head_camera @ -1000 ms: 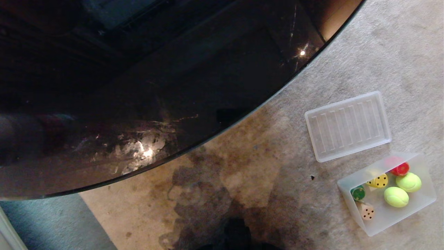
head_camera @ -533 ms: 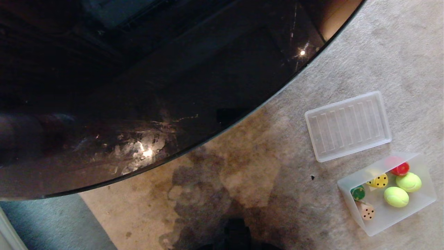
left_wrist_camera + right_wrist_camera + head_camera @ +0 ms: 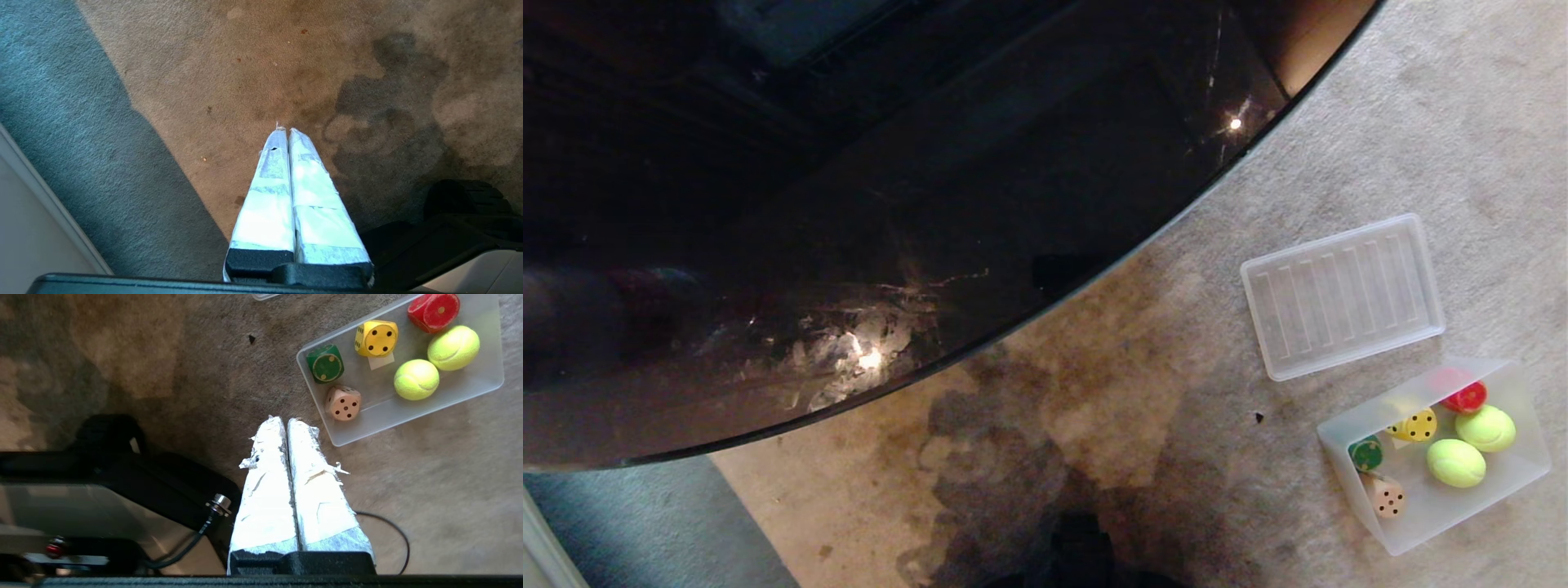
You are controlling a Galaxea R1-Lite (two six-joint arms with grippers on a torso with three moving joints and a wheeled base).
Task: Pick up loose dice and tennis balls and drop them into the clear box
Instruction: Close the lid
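Both grippers closed and empty; every loose item already sits inside the box.

The right gripper [image 3: 287, 420], fingers pressed together and holding nothing, hangs over carpet just beside the near corner of the clear box [image 3: 351, 435]. The box holds the tan die [image 3: 343, 403], green die [image 3: 325, 363], yellow die [image 3: 376, 338], red die [image 3: 434, 311] and two tennis balls [image 3: 416, 379]. Across the last second the head view shows nothing shifted, so collection appears complete. The left gripper [image 3: 284, 130], also shut, hangs well away from the box. The ribbed lid [image 3: 1342, 296] lies just beyond the box; the dark table [image 3: 931, 204] is well apart. No obstruction noted.
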